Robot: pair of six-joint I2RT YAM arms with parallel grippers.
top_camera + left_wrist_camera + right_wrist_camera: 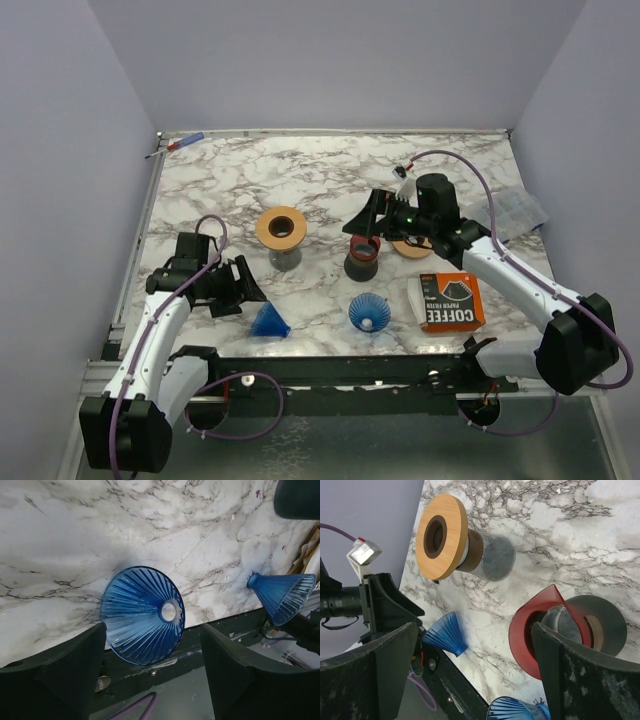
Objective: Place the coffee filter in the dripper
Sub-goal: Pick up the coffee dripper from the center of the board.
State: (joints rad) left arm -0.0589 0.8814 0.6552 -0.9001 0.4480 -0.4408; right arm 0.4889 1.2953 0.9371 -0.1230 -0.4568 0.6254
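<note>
2 arms out, both empty. The left claw point(247, 288) is spread wide, low beside the blue dripper point(270, 322). The right claw point(362, 222) is spread above the red dripper point(361, 250). The filter box point(450, 301) lies right, open.

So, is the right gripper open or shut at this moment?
Open. The right wrist view shows the right gripper with jaws far apart, gripping nothing; the red dripper stands beyond them.
</note>
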